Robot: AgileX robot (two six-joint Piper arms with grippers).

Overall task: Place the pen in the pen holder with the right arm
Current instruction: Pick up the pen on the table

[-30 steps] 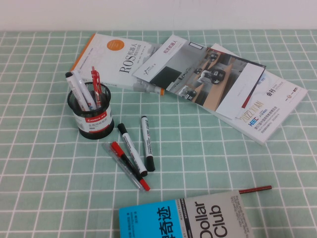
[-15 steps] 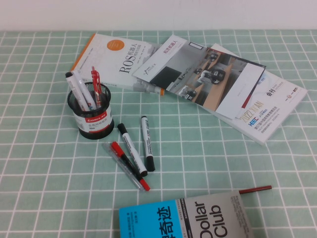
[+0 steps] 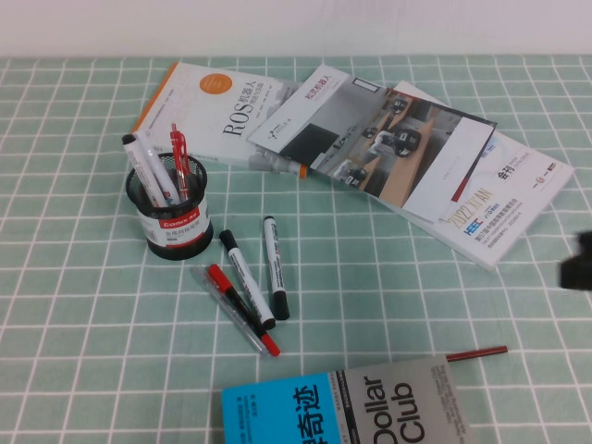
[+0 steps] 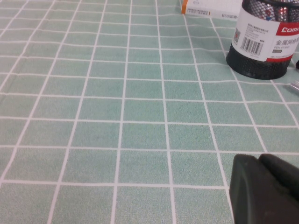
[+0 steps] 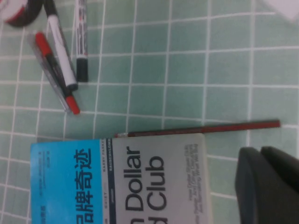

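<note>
On the left of the desk, which wears a green cloth with a white grid, stands the small round black wire-mesh pen holder with its white label and red band. It holds a white marker with a black cap and a red pen, both leaning and sticking up above the rim. The left hand shows only in the left wrist view, as a dark rounded shape low over the cloth, on the holder's left; it is shut.

Just right of the holder lie two thick markers with white barrels and black caps, one slanted and, beside it, the pen lying almost straight. A black pen with a red cap lies by the slanted one, a thin clear pen beside it. Nearer the robot a smooth blue-and-grey book rests flat, with a thin dark-red pencil at its far corner. Glossy books and magazines overlap along the far side.

At the right edge a blurred dark piece of the right hand has come into the high view, where half a second ago there was only cloth. The hand is shut, and it holds nothing visible.
</note>
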